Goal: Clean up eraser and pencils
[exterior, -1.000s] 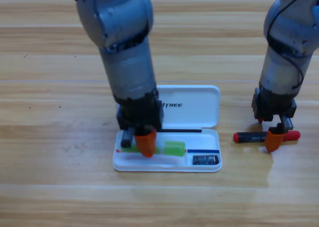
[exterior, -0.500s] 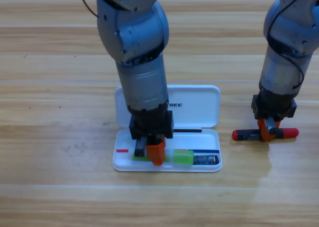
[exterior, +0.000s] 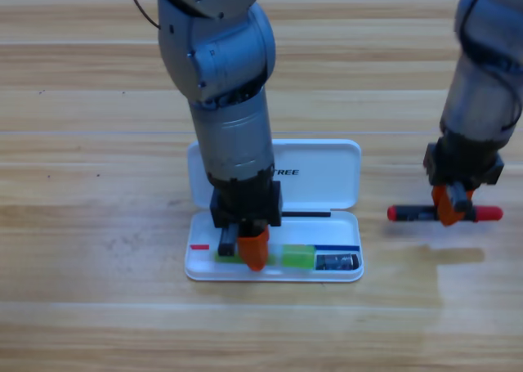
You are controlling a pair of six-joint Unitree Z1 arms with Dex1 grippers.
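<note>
Lying low in the frame's middle, the eraser [exterior: 337, 262] and green pencil [exterior: 298, 255] were seen in the case [exterior: 327, 176], the green pencil grasped by the left hand [exterior: 245, 249]. At right, the black pencil [exterior: 445, 213] was clenched by the right hand [exterior: 452, 206], not yet put away.

A white plastic hinged case [exterior: 327, 176] lies open at the lower centre of the wooden bench [exterior: 82, 143]. The left hand [exterior: 249, 249] points down into its tray, over the light green pencil [exterior: 296, 256]. The small dark grey-black eraser block [exterior: 337, 262] sits in the tray's right end. At the right, the right hand [exterior: 452, 207] grips the black pencil with red ends [exterior: 409, 213], its shadow on the bench below.
</note>
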